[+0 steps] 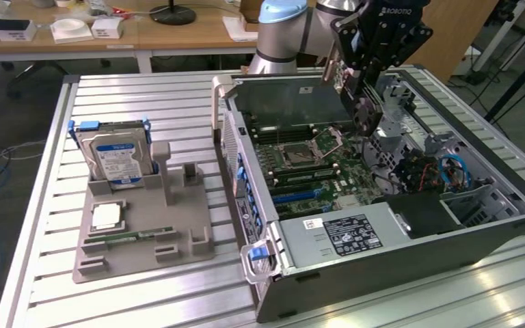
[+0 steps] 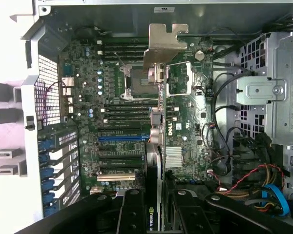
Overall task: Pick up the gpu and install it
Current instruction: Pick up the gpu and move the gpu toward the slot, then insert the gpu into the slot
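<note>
My gripper [image 1: 361,72] hangs over the open computer case [image 1: 481,239], shut on the gpu [image 1: 363,109]. The gpu is a thin black card held on edge above the motherboard [image 1: 322,171], apart from it. In the wrist view the gpu [image 2: 158,122] runs edge-on from between my black fingers [image 2: 132,214] out to its pale metal bracket [image 2: 163,46]. My gripper [image 2: 156,212] clamps the card at its NVIDIA-labelled end. Beneath the card lie the expansion slots, among them a blue slot [image 2: 122,138], and the CPU socket [image 2: 136,80].
On the slatted table, at the exterior view's left, a grey holder [image 1: 144,239] carries a blue-labelled hard drive [image 1: 117,160], a CPU [image 1: 106,216] and a green memory stick [image 1: 139,236]. Inside the case are a power supply [image 1: 344,236], cables [image 1: 450,171] and a drive cage [image 2: 278,92].
</note>
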Tool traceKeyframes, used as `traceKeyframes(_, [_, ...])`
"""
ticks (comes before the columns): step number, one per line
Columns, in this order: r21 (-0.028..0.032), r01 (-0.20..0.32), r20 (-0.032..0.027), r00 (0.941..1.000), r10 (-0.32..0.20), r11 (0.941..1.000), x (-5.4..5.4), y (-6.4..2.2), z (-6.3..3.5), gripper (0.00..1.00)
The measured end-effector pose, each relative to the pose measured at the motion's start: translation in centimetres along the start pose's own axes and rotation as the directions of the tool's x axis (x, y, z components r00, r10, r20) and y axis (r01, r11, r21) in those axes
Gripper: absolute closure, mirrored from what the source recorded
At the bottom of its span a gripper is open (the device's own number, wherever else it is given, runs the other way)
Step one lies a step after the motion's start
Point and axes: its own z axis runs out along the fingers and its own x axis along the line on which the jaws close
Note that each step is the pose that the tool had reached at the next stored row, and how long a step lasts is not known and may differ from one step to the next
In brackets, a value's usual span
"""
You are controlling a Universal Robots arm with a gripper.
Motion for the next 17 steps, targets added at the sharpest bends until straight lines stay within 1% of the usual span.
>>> traceKeyframes(7, [0.0000, 0.000, 0.0000, 1.0000, 0.000, 1.0000, -0.57, 0.03, 0.01, 0.74])
traceKeyframes(12, [0.0000, 0.000, 0.0000, 1.0000, 0.000, 1.0000, -0.65, 0.04, 0.01, 0.74])
traceKeyframes(14, [0.0000, 0.000, 0.0000, 1.0000, 0.000, 1.0000, -0.94, 0.06, 0.02, 0.74])
traceKeyframes(17, [0.0000, 0.000, 0.0000, 1.0000, 0.000, 1.0000, -0.99, 0.06, 0.02, 0.74])
